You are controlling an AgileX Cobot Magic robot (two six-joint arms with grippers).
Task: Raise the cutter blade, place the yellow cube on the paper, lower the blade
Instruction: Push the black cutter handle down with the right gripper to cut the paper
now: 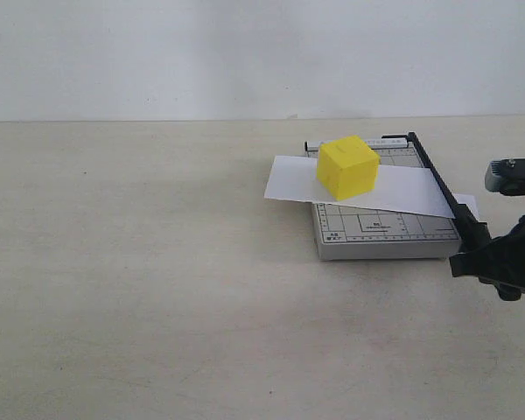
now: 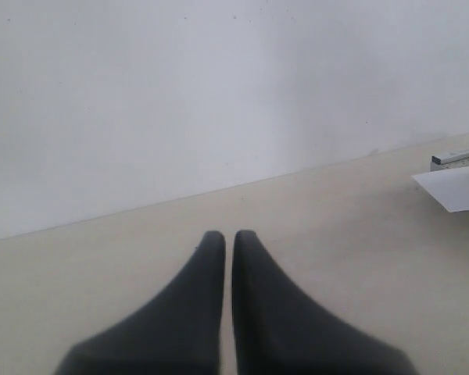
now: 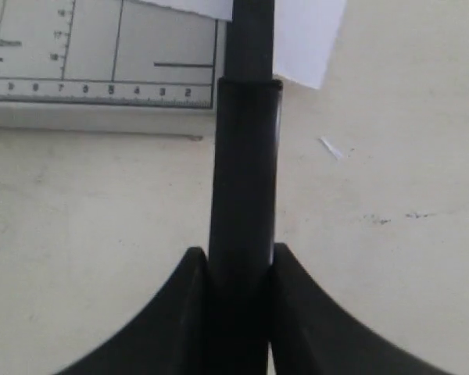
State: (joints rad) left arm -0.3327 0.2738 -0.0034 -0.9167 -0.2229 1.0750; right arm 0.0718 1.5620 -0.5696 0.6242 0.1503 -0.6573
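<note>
The yellow cube [image 1: 347,165] rests on the white paper [image 1: 402,191], which lies across the grey gridded cutter base [image 1: 381,234]. The black cutter blade [image 1: 437,179] lies low along the base's right side, over the paper. My right gripper [image 1: 474,249] is shut on the blade's thick handle end [image 3: 245,172], whose shaft runs between both fingers [image 3: 189,269] in the right wrist view. The base's ruler edge [image 3: 102,90] and a paper corner [image 3: 309,39] show beyond. My left gripper [image 2: 228,234] is shut on nothing over bare table, out of the exterior view.
The pale tabletop [image 1: 157,289] stretches left of the cutter, with a white wall [image 1: 245,52] behind. The paper's far corner [image 2: 453,187] and a bit of the cutter base [image 2: 457,156] show at the left wrist view's edge.
</note>
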